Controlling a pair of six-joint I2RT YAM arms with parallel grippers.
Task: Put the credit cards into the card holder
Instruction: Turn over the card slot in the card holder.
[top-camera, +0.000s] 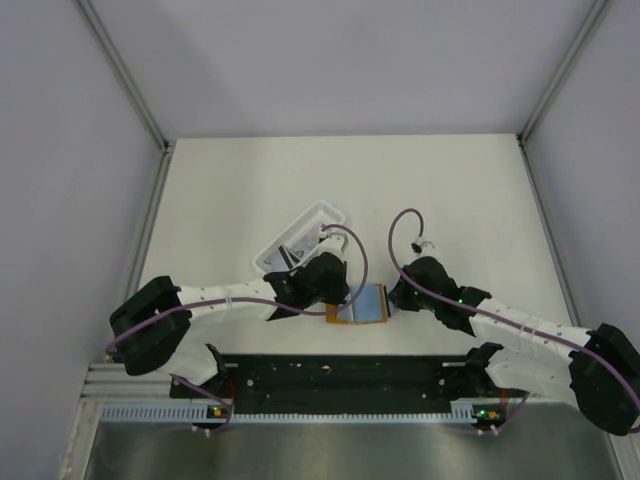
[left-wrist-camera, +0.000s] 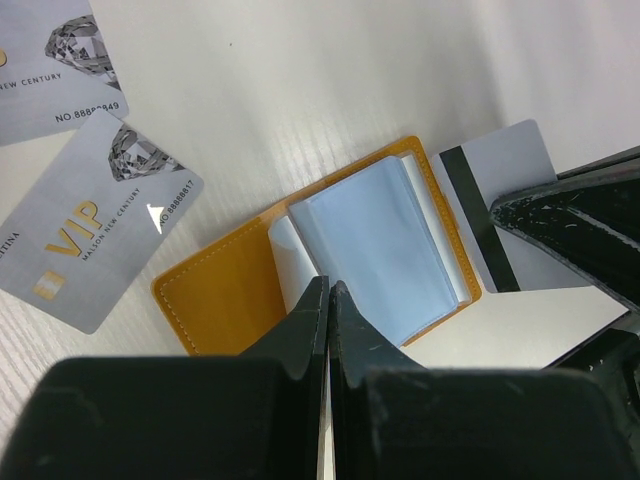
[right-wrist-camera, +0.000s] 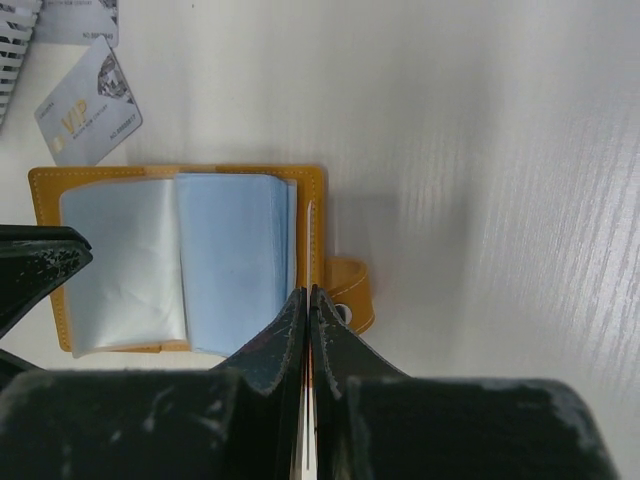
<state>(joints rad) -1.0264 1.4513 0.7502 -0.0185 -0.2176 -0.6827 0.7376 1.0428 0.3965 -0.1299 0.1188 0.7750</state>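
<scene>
Spanning everything is the table (top-camera: 450, 200), a flat matte white board with a faint grain; on it, toward the back, a long white plastic tray (top-camera: 300, 235) lies at an angle with its rim raised.

Just in front of the arm bases lies the card holder (left-wrist-camera: 225, 300), opened flat, probably so that its pockets face up for loading. Its cover is orange-tan, leather-like, with a stitched border and rounded corners; inside, a stack of pale blue-grey clear plastic sleeves (right-wrist-camera: 235, 260) fans out, soft and slightly glossy.

The left gripper (left-wrist-camera: 328, 292) has its jaws fully together and its tips just above one edge of the holder, though I cannot tell whether a sleeve edge is nipped between the tips.

The right gripper (right-wrist-camera: 308, 295) is also closed, pinching the striped card (left-wrist-camera: 505, 200), thin, stiff and light grey with a black band. It holds the card at the holder's opposite edge, edge-on to its own camera; I judge it is lined up to slip into a sleeve.

Two loose cards (left-wrist-camera: 95, 235), silvery with a diamond print and gold lettering, lie flat just beside the holder, toward the tray, waiting their turn.

Smallest is the strap (right-wrist-camera: 350, 295), a short orange tab with a snap, sticking out from the holder's side.
</scene>
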